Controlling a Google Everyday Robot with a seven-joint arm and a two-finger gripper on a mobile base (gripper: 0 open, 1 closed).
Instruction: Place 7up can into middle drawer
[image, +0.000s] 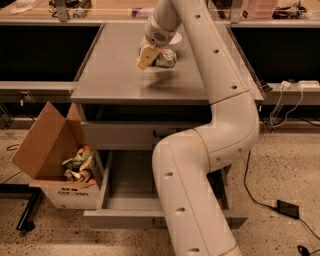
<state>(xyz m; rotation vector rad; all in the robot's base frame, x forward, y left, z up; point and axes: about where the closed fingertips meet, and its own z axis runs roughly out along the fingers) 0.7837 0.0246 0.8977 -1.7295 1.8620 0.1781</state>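
My gripper (151, 58) is over the back middle of the grey cabinet top (110, 70), at the end of the white arm that reaches up from the lower right. It is shut on the 7up can (167, 59), a silver and green can held on its side a little above the top, with its shadow beneath. One tan finger (144, 57) shows on the can's left. The middle drawer (125, 202) stands pulled open low at the cabinet's front. The arm hides its right half.
A white bowl (175, 38) sits on the top just behind the can. A closed drawer front (117, 135) is above the open drawer. A cardboard box (55, 160) with crumpled wrappers stands on the floor left of the cabinet. Cables lie at the right.
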